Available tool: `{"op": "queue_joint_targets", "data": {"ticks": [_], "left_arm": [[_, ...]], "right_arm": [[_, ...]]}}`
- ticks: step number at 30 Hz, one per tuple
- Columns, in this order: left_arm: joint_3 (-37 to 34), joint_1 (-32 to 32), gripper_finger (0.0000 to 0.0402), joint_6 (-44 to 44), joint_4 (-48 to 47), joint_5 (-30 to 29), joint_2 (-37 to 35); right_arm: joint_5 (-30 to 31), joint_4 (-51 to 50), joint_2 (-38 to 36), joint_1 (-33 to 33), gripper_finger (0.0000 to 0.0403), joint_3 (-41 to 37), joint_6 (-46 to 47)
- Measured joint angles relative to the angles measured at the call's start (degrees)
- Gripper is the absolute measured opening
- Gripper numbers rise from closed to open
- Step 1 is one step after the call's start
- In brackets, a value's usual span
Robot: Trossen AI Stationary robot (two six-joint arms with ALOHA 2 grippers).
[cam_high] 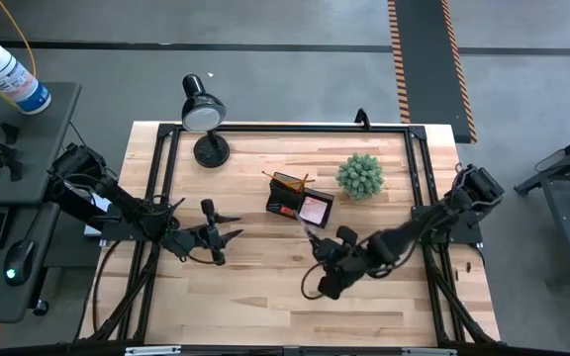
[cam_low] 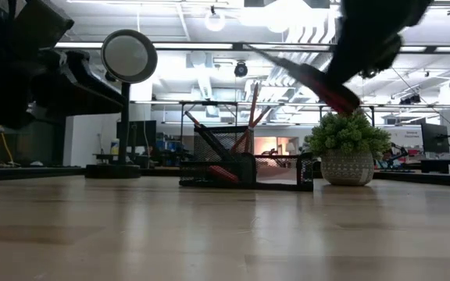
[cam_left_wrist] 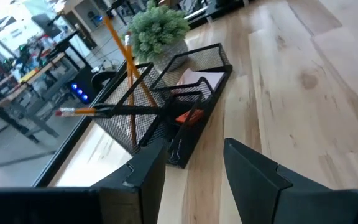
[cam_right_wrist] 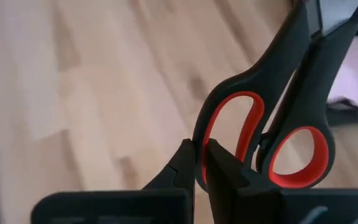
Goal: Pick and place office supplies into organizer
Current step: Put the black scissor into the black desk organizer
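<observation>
Above the table [cam_high: 265, 297], right gripper [cam_right_wrist: 199, 163] jaws clamp scissors [cam_right_wrist: 272, 118]; left gripper [cam_left_wrist: 194, 165] jaws apart.

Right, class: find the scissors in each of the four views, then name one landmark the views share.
High view: scissors held by the right gripper, just below the organizer, right of centre.
Low view: dark blades and a red handle, upper right, above the plant.
Left wrist view: not in it.
Right wrist view: red-lined handles fill the right half.
Shared landmark: the organizer.
</observation>
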Motion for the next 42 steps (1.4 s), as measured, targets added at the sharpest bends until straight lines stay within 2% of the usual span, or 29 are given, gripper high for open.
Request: {"op": "queue_joint_targets", "data": {"ticks": [5, 9, 20, 24, 34, 38, 42], "left_arm": [[0.0, 0.0, 0.015, 5.5, 2.7, 2.4, 0.0], [0.0, 0.0, 0.015, 11.9, 5.9, 5.8, 0.0], [0.7, 0.0, 0.015, 29.0, 9.0, 8.3, 0.0], [2.5, 0.0, 0.015, 36.2, 9.0, 10.6, 0.0], [7.2, 0.0, 0.015, 57.1, 8.7, 10.7, 0.0], [9.6, 0.0, 0.015, 61.5, 6.9, 11.2, 0.0], [13.5, 0.0, 0.015, 66.6, 0.4, 11.2, 0.0]], "right_arm": [[-6.9, 6.1, 0.0, -3.4, 0.0009, 0.1, -6.8], [-9.7, 9.4, 0.0, -5.1, 0.0009, 0.1, -10.6], [-14.1, 15.3, 0.0, -7.1, 0.0009, 0.1, -16.0], [-15.7, 16.7, 0.0, -7.7, 0.0009, 0.1, -17.0], [-16.9, 17.7, 0.0, -8.4, 0.0009, 0.1, -18.2], [-17.4, 17.7, 0.0, -8.8, 0.0009, 0.1, -18.1], [-18.2, 17.8, 0.0, -10.0, 0.0009, 0.1, -18.1]]}}
